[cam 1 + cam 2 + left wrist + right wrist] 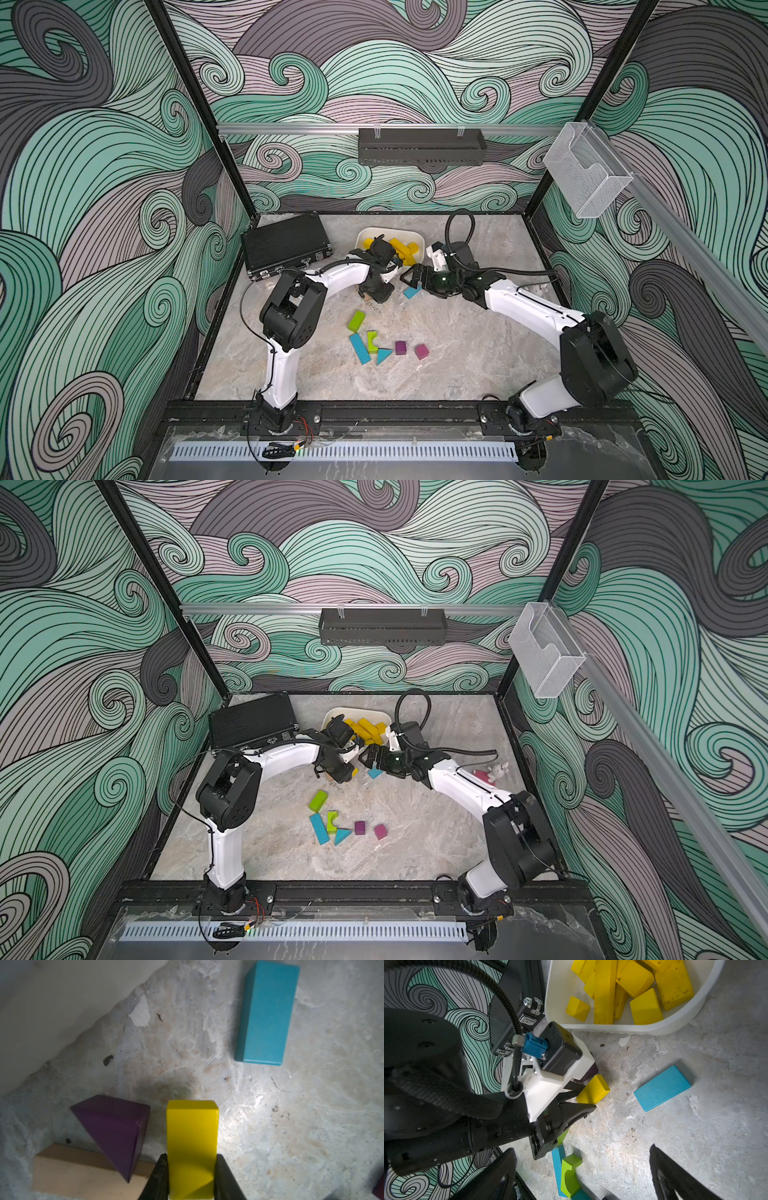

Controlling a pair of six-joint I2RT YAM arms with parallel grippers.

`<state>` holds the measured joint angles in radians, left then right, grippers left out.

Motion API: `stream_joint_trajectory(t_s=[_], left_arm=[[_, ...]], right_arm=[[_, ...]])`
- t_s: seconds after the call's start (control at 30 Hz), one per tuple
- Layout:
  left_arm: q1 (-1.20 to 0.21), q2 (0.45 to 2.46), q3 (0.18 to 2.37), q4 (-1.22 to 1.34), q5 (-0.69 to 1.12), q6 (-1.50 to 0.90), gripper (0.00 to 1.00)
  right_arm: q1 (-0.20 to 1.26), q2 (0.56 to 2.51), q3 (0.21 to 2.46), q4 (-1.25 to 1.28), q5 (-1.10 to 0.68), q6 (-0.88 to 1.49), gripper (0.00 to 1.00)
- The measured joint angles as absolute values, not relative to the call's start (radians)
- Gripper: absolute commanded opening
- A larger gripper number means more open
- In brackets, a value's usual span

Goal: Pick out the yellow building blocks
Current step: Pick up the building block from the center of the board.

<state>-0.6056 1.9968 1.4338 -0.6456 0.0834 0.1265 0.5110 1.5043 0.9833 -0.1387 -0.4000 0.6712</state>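
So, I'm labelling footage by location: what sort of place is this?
Probably a robot lab test cell, not a home: two robot arms bolted to a black rail, an enclosure of swirl-printed wall panels, and yellow blocks gathered in a white bin.

Both top views look steeply down from high above the front edge of the table point(478, 374), facing the back wall; coverage is near-identical, shifted slightly sideways. Left wrist view: very close, facing down on the table past the left gripper point(192, 1156). Right wrist view: close, angled toward the white bin point(675, 1028). Both wrist views share the blue block point(268, 1012) and the yellow block point(593, 1089).
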Motion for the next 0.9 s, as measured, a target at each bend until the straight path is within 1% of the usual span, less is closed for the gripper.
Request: stream_joint_trajectory(t_s=[0.13, 0.37, 0.43, 0.6, 0.9], left_arm=[[-0.606, 1.996, 1.434, -0.645, 0.091, 0.12, 0.02], [-0.606, 1.964, 1.411, -0.634, 0.11, 0.102, 0.02], [-0.606, 1.951, 1.403, -0.629, 0.119, 0.093, 0.0], [-0.606, 1.934, 1.398, -0.619, 0.128, 0.081, 0.0], [-0.606, 1.92, 1.387, -0.612, 0.144, 0.076, 0.0]], right_arm=[[0.511, 1.459, 0.99, -0.164, -0.381, 0.637, 0.99], [0.511, 1.391, 0.978, -0.197, -0.336, 0.6, 0.99], [0.511, 1.354, 0.949, -0.192, -0.315, 0.585, 0.99], [0.511, 1.29, 0.872, -0.171, -0.266, 0.554, 0.99], [0.511, 1.324, 0.89, -0.149, -0.267, 0.542, 0.99]])
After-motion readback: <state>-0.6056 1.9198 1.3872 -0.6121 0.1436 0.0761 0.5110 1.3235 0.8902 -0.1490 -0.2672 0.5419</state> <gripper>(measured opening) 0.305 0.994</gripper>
